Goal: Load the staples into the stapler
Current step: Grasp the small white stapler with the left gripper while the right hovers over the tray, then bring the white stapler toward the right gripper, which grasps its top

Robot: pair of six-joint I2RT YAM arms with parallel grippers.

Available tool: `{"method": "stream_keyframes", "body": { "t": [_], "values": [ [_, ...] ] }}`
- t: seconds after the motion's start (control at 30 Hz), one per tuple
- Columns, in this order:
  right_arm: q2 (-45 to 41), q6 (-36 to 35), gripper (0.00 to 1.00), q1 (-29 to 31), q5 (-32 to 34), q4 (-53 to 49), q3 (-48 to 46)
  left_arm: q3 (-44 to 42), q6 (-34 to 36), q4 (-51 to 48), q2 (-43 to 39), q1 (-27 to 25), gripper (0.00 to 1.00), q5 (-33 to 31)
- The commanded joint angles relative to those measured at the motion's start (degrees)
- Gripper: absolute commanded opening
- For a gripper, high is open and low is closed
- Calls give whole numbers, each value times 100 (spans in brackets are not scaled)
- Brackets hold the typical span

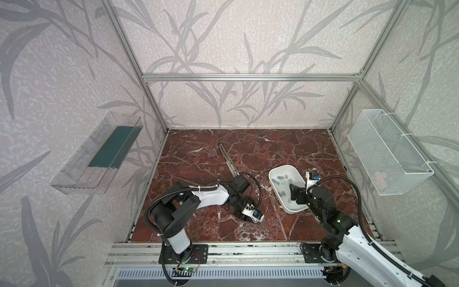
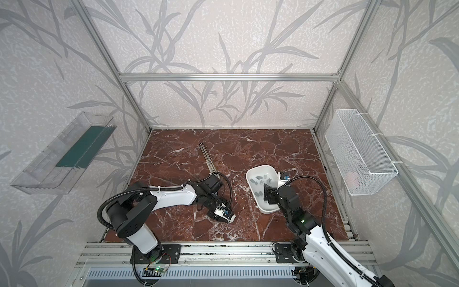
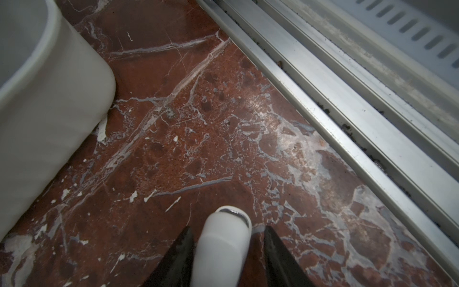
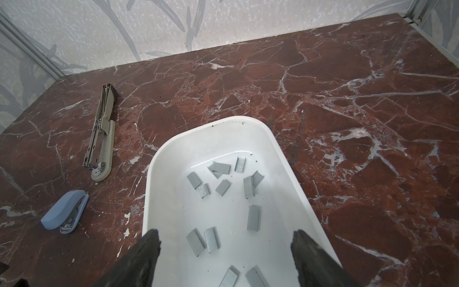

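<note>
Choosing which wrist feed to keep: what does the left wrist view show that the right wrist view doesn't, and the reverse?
Left wrist only: the left gripper, fingers either side of a pale rounded body, and the aluminium rail. Right wrist only: the open right gripper, the staples, the long opened stapler and a small blue stapler; whether that is the pale body, I cannot tell. Both: the white tray and the marble tabletop.

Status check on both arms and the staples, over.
Status: left gripper open astride small stapler, gap one side; right gripper open above bin; staples loose in bin, none picked; nothing seen blocking.
</note>
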Motion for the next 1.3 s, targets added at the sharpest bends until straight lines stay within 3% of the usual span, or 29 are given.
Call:
{"method": "stream_keyframes", "body": {
  "t": [0.0,0.47,0.67,0.8,0.9,1.07,1.17,1.27],
  "values": [
    [-6,-17,84,-30,-55,75,-21,107,221,-192,104,-20,49,32],
    [46,-4,84,-43,-80,111,-12,299,377,-400,248,-10,43,-181],
    [59,3,84,-43,-163,108,1,419,493,-569,272,-18,25,-221],
    [80,71,78,-24,-975,-299,385,414,353,-598,90,19,6,-352],
    [115,389,74,210,-1513,-88,474,336,1,-442,-202,157,0,-505],
    [422,822,73,1319,-1391,777,423,-279,-946,733,-952,655,0,-112],
    [777,1041,70,1832,-1411,1436,367,-923,-2049,2135,-1415,945,0,80],
    [1102,1212,67,1991,-1522,1789,392,-1679,-2876,3971,-1641,986,0,-146]
  ]
}}
